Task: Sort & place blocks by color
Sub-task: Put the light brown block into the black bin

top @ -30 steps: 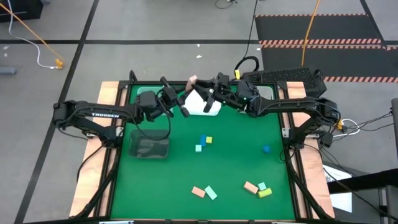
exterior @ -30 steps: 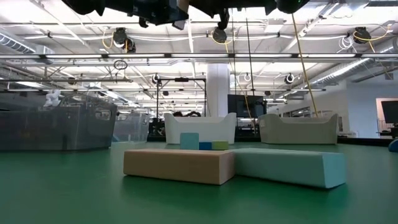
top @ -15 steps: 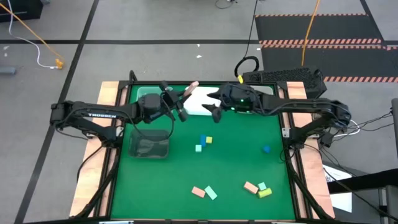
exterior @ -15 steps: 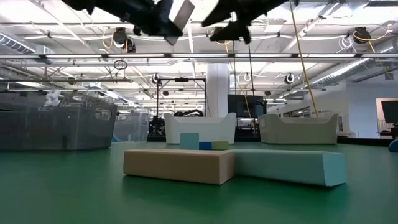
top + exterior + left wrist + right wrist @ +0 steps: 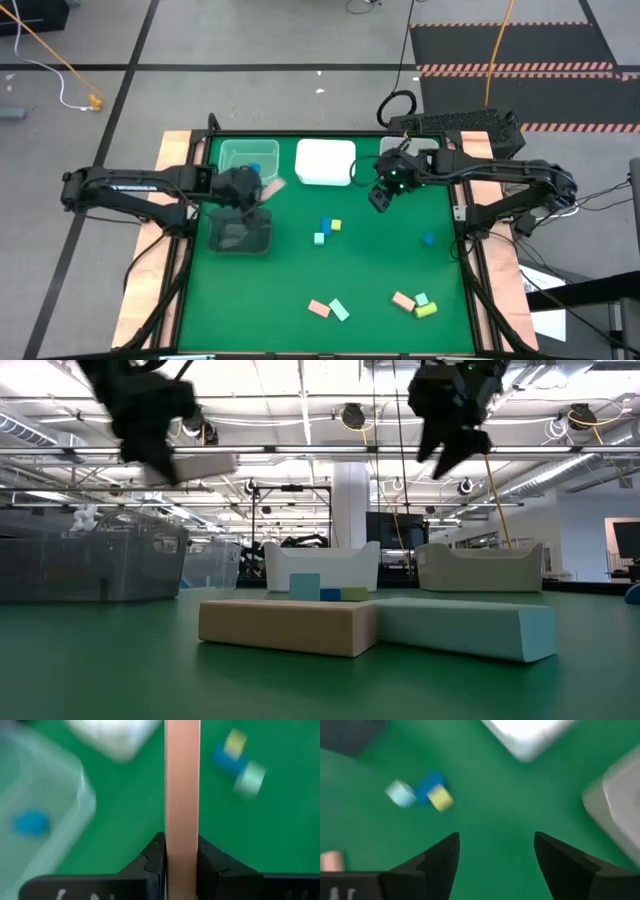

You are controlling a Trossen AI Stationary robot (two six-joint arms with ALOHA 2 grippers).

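Blocks nearest you lie loose: a salmon bar beside a mint one. Farther back, your left gripper pinches a long salmon-pink bar near the clear bin. Held only at one end, it could swing or slip on release and miss. Your right gripper hovers spread and empty. The clear bin's contents are hard to make out.

Left gripper raised off the table, fingers clamped on a salmon pink bar that juts straight out ahead of the tips. Right gripper also raised, well apart from the left, fingers spread wide with nothing between.
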